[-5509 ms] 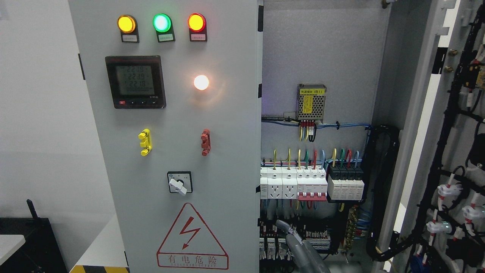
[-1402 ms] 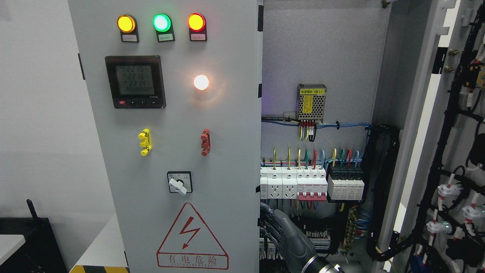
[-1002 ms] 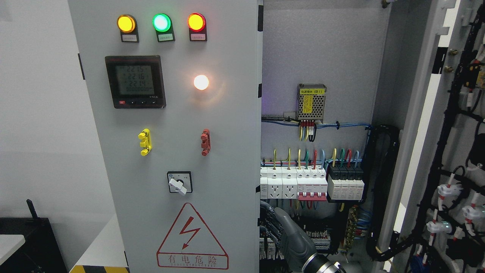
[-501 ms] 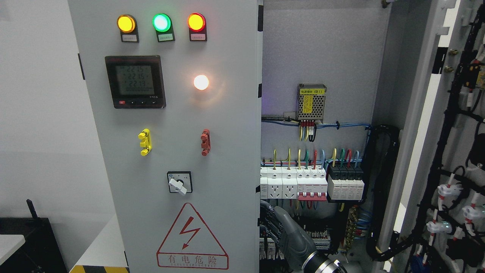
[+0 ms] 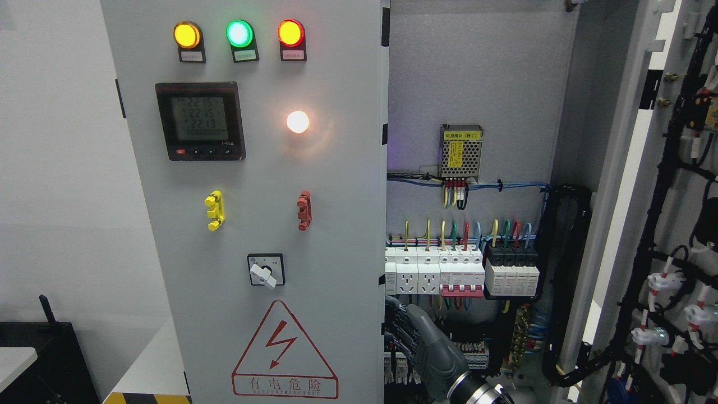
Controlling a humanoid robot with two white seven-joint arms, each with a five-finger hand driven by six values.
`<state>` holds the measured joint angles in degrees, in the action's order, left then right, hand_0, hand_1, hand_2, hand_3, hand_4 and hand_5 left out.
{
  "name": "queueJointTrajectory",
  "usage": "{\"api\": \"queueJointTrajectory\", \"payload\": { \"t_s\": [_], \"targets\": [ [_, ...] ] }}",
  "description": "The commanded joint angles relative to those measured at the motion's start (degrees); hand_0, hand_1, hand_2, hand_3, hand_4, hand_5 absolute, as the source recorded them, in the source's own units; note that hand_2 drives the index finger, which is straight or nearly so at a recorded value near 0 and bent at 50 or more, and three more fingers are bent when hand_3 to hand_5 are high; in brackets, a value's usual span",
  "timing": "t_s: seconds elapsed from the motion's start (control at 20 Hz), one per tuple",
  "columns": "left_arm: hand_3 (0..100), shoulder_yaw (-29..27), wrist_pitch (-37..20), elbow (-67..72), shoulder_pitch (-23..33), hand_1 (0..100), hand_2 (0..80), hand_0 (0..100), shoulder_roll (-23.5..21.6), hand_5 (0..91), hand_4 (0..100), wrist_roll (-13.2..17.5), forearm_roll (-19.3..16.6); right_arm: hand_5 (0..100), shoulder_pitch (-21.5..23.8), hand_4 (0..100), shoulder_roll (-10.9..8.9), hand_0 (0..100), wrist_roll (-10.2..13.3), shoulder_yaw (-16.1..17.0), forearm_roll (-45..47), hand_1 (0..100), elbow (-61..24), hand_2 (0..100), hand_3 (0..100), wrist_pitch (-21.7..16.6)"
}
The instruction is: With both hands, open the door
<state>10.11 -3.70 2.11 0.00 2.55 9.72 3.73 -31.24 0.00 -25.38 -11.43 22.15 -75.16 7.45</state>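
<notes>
**Spotter:** Where's the door, and where are your hands?

**Me:** The tall grey metal left door runs from 12 to 6 o'clock and looks barely ajar. My right hand sits at 5 o'clock with its open fingers reaching behind the door's free edge. The left hand is out of view.

**Spotter:** What are the risks?

**Me:** I think a hooked grip could slip on a one-handed pull. The knuckles are also close to the row of white circuit breakers at 4 o'clock, so they could snag live wiring.
</notes>
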Motion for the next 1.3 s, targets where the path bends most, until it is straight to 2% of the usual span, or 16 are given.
{"api": "queueJointTrajectory", "payload": {
  "t_s": [0.0, 0.15, 0.7, 0.85, 1.25],
  "targets": [
    [0, 0.00, 0.01, 0.00, -1.85, 0, 0.0, 0, 0.00, 0.0, 0, 0.04, -0.04, 0, 0.04, 0, 0.70, 38, -0.11, 0.09, 0.44, 0, 0.37, 0, 0, 0.02],
    [0, 0.00, 0.10, 0.00, -1.85, 0, 0.0, 0, 0.00, 0.0, 0, 0.04, 0.05, 0, -0.05, 0, 0.70, 38, -1.16, 0.00, 0.44, 0, 0.28, 0, 0, 0.02],
    [0, 0.00, 0.01, 0.00, -1.85, 0, 0.0, 0, 0.00, 0.0, 0, 0.04, 0.05, 0, -0.40, 0, 0.70, 38, -1.69, 0.00, 0.88, 0, 0.19, 0, 0, 0.02],
    [0, 0.00, 0.10, 0.00, -1.85, 0, 0.0, 0, 0.00, 0.0, 0, 0.04, 0.05, 0, -0.40, 0, 0.70, 38, -3.01, -0.09, 0.88, 0, 0.10, 0, 0, 0.02],
    [0, 0.00, 0.01, 0.00, -1.85, 0, 0.0, 0, 0.00, 0.0, 0, 0.04, -0.04, 0, -1.01, 0, 0.70, 38, -3.28, 0.00, 1.32, 0, 0.89, 0, 0, 0.02]
  ]
}}
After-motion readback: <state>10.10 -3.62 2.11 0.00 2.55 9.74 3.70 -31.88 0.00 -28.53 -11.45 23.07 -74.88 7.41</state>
